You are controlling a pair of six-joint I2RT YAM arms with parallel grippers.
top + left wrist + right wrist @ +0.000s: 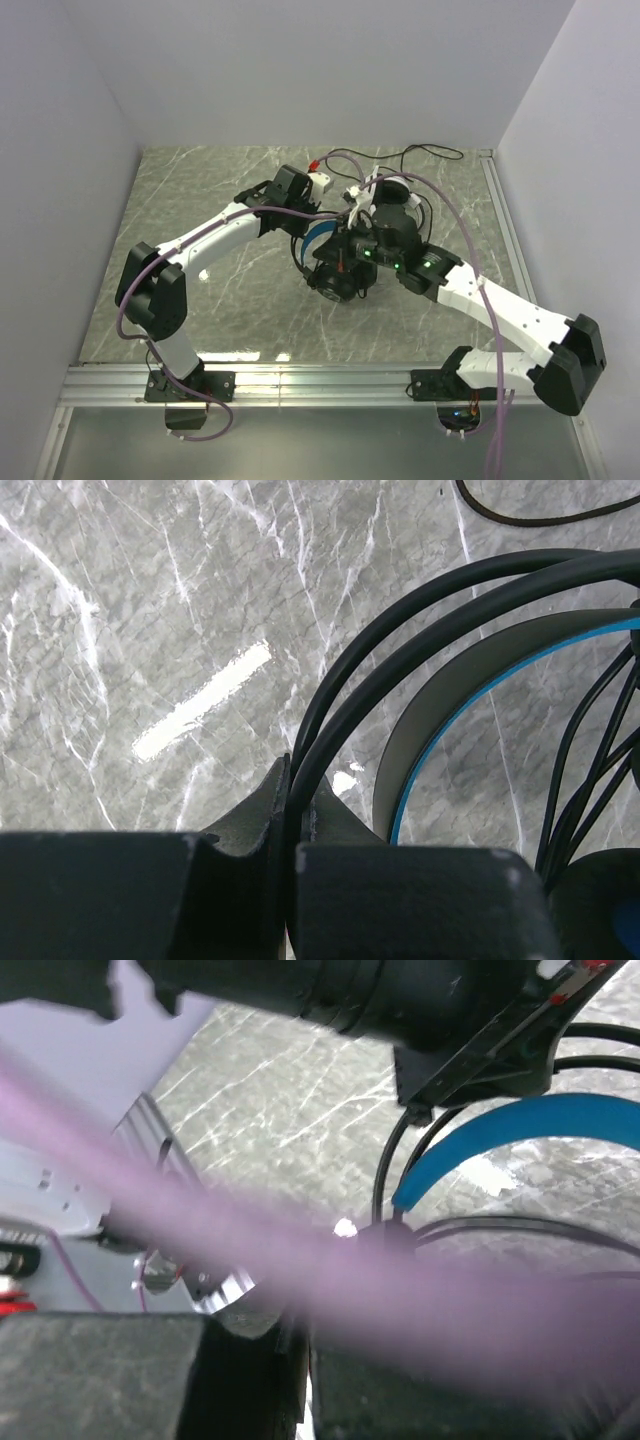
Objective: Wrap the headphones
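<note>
The black headset with the blue headband (pixel 322 243) lies mid-table, between both arms. My left gripper (pixel 306 222) is shut on its two thick black headband hoops (pixel 400 615); in the left wrist view the fingers (pixel 293 780) pinch them, with the blue-edged band (pixel 450 705) just to the right. Thin black cables (pixel 590 750) hang at the right edge. My right gripper (pixel 345 264) sits low against the headset's ear cups. Its fingers (pixel 300 1330) stand close together; a blurred purple hose hides what is between them. The blue headband (pixel 500 1132) shows ahead. The white headset (pixel 388 192) lies just behind.
A loose black cable (pixel 432 151) loops toward the back wall. White walls close in the marble table (pixel 200 200) on three sides. A metal rail (pixel 300 380) runs along the near edge. The left arm (pixel 400 990) crosses the top of the right wrist view.
</note>
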